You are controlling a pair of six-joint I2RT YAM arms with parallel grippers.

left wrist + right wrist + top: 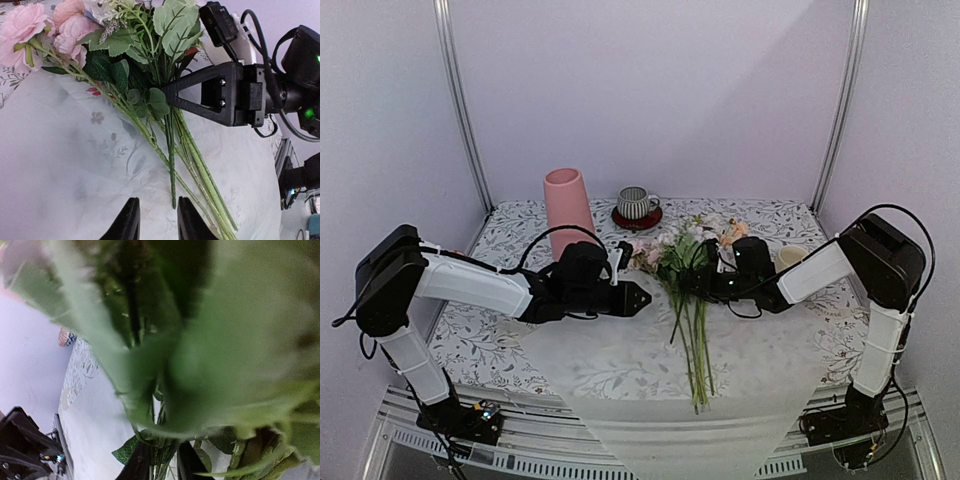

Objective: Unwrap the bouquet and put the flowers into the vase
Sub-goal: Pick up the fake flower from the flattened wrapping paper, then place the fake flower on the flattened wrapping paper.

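Flowers [678, 262] are lying across the opened wrapping paper [610, 360] on the tabletop [470, 340], with the blooms pointing toward the back. The right claw [162, 462] is clenching the green stems just below the leaves. The left claw [156, 220] is hovering just left of the stems, released and holding nothing. The vase [567, 205] is standing upright at the back left, apart from the flowers.

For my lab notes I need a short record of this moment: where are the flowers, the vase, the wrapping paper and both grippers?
flowers: lying on the opened wrapping paper, blooms toward the back
vase: upright, back left, no flowers in it
left gripper: slightly open, empty, beside the stems
right gripper: closed on the stems under the leaves
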